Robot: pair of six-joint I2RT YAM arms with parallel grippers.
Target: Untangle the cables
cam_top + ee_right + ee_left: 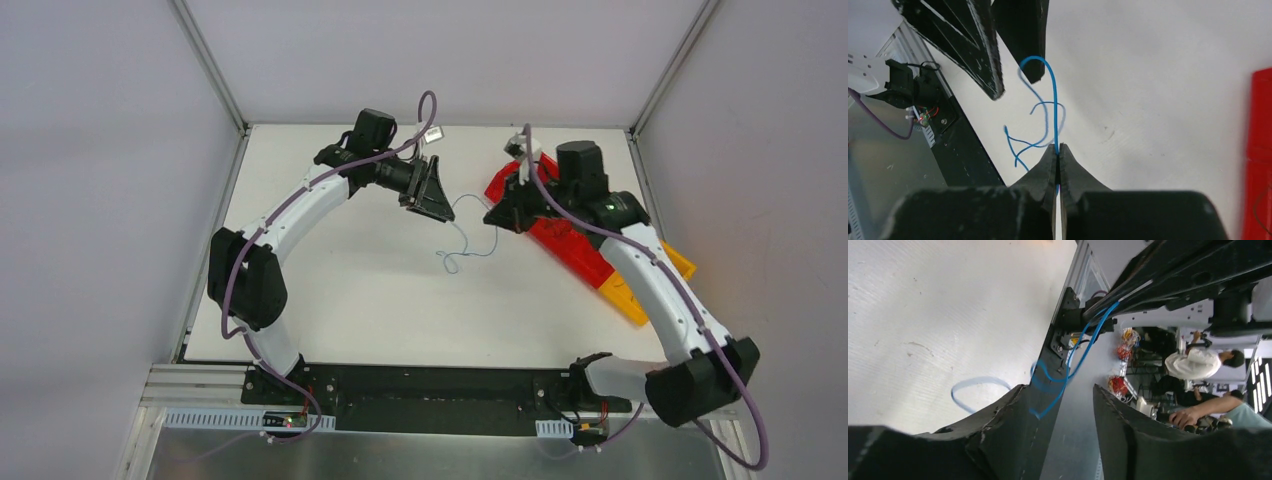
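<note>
Left claw (1058,390) jaws apart; the blue wire (1083,347) lies across one finger, unpinched, and sags in loose loops above the counter (350,290) between the arms. Right claw (1058,147) jaws together, clamped on one strand of it. Judgement: close the left on its strand first, then separate the claws slowly and level, watching for loops that cinch

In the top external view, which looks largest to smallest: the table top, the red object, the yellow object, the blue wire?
1. table top
2. red object, partly hidden by the right arm
3. yellow object
4. blue wire, a thin strand
</note>
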